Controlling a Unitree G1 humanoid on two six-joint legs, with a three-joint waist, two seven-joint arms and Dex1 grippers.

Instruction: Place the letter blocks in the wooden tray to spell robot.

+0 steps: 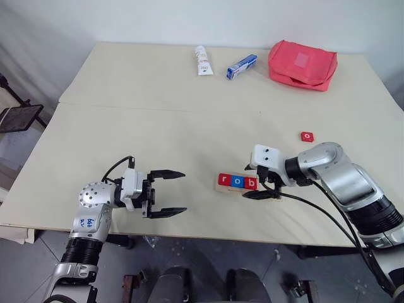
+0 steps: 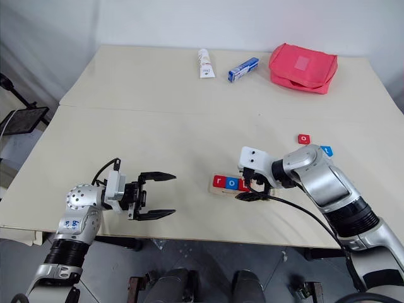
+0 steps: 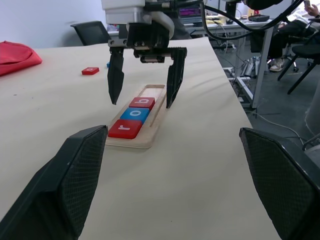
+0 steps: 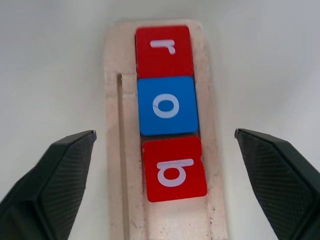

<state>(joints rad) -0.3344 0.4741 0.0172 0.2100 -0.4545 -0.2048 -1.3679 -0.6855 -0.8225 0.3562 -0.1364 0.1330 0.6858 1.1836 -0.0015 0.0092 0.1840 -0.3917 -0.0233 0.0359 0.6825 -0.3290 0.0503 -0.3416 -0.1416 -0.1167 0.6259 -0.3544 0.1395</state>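
- Right wrist view: right gripper [image 4: 162, 190] hangs with jaws spread wide and empty over the tray [image 4: 116, 150], b [image 4: 174, 169] just beneath it, then o [image 4: 167, 105] and r [image 4: 164, 50] beyond.
- Left gripper [image 1: 169, 192] hovers spread and empty, well left of the tray.
- Three letters sit placed; next, judging by this, the red o [image 1: 307, 136] far beyond the right gripper needs fetching, then the blue tile [image 2: 326, 150].

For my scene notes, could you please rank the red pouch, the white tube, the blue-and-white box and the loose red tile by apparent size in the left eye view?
1. red pouch
2. white tube and blue-and-white box: alike
3. loose red tile
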